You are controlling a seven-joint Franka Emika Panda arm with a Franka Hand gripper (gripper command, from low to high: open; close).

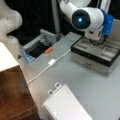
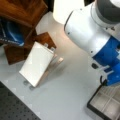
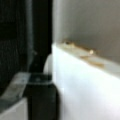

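Hovering over the grey compartmented box [image 1: 100,53] at 3 o'clock on the grey counter [image 1: 82,80]: white and blue robot arm [image 1: 87,18], fingers hidden behind it, spread impossible to tell. Lying at 9 o'clock of the box, a white cable with plug [image 1: 51,62]; at 6 o'clock, a white ribbed rectangular block [image 1: 66,105]; beyond the cable, a small orange object [image 1: 48,50].

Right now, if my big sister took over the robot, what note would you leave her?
Gripper: hidden behind the arm in both front views, spread impossible to tell. The arm's end hangs over the compartment box at a front view's right. A white cable crosses the grey table; an orange thing lies by the dark bin; a white notepad lies near the wooden block. The gripper holds the edge of the box's raised lid.
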